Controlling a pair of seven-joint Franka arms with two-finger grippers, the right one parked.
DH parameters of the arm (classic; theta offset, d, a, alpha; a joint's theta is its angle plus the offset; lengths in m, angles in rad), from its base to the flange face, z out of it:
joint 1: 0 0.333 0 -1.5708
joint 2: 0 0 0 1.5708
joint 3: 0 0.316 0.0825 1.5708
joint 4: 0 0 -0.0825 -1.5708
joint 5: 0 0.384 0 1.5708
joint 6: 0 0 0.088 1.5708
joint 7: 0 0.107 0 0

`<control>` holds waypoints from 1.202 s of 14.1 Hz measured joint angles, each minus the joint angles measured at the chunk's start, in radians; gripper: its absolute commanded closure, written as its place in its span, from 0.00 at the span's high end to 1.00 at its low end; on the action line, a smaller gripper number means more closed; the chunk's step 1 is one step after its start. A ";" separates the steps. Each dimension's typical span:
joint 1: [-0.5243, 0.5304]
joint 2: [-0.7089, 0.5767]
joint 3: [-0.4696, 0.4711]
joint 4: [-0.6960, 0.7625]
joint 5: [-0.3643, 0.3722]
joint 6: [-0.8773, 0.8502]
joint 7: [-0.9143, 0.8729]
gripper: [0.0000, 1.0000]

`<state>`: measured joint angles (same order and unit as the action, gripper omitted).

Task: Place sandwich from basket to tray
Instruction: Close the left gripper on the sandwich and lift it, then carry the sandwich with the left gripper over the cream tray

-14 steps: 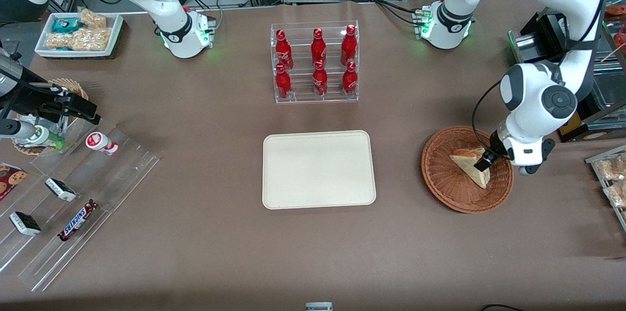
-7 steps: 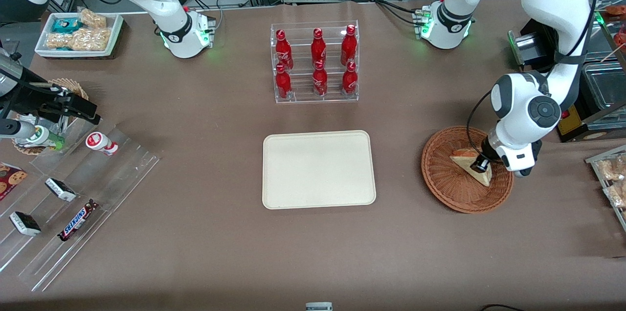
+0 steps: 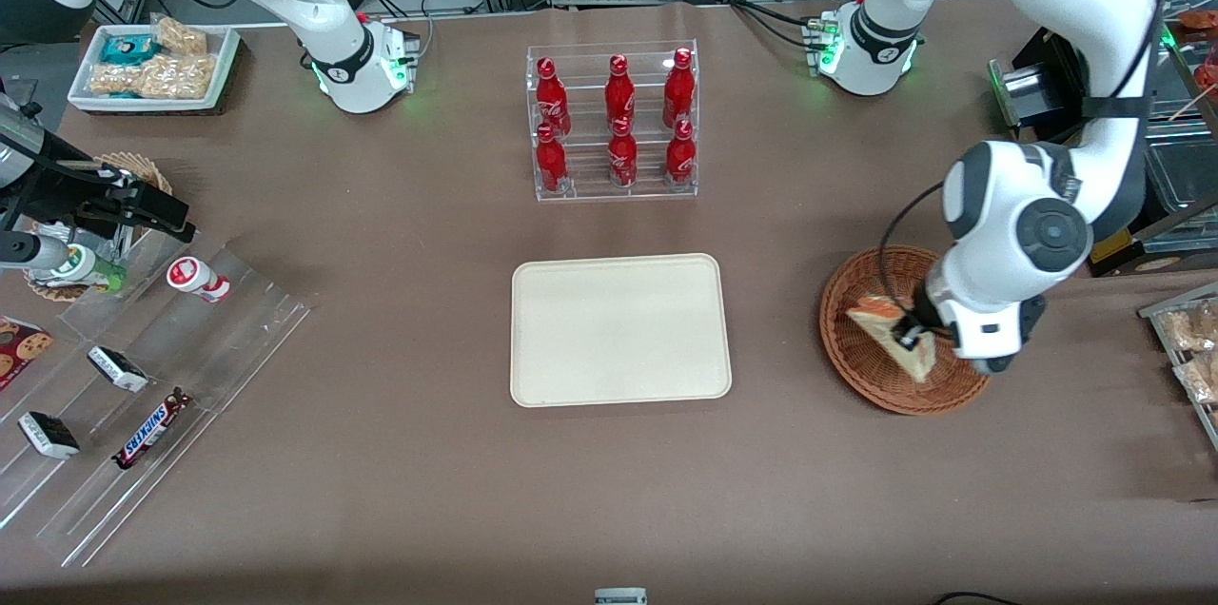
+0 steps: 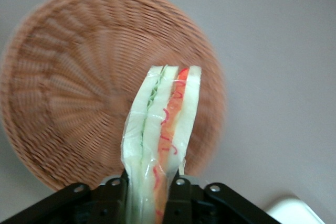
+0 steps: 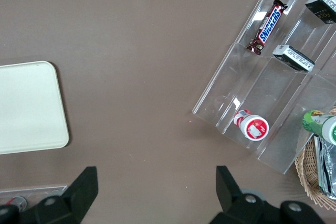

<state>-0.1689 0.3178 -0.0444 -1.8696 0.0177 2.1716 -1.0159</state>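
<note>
**Sandwich lifted clear of the basket, carry to the tray about to start**

The tray lies bare at the middle of the table, nearer the front camera than the rack of red bottles; nothing rests on it yet, so the placing step is still to do. Toward the working arm's end of the table sits the basket, and above it the gripper has risen and drifted toward the tray compared with a second ago, when it was low inside the basket; its fingers are clenched on the sandwich, which now hangs over the basket's tray-side half rather than lying on the weave. The wrist view confirms the lift; the sandwich stands pinched on edge between the jaws, with the basket well below it and blurred by motion. By my reading the pick has succeeded; what remains is the traverse and the release.
</note>
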 measured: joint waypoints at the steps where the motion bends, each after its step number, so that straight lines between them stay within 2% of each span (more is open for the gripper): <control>1: -0.048 0.018 -0.004 0.029 0.000 -0.006 0.001 0.04; 8: -0.398 0.240 -0.009 0.274 0.021 0.000 -0.003 0.06; 11: -0.483 0.341 -0.009 0.374 0.085 0.004 0.030 0.06; 15: -0.542 0.432 -0.008 0.405 0.088 0.126 0.076 0.07; 16: -0.549 0.448 -0.008 0.407 0.088 0.140 0.076 0.11; 17: -0.553 0.460 -0.008 0.408 0.088 0.147 0.074 0.26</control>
<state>-0.7223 0.7778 -0.0524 -1.4616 0.1061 2.3190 -0.9422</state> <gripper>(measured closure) 0.850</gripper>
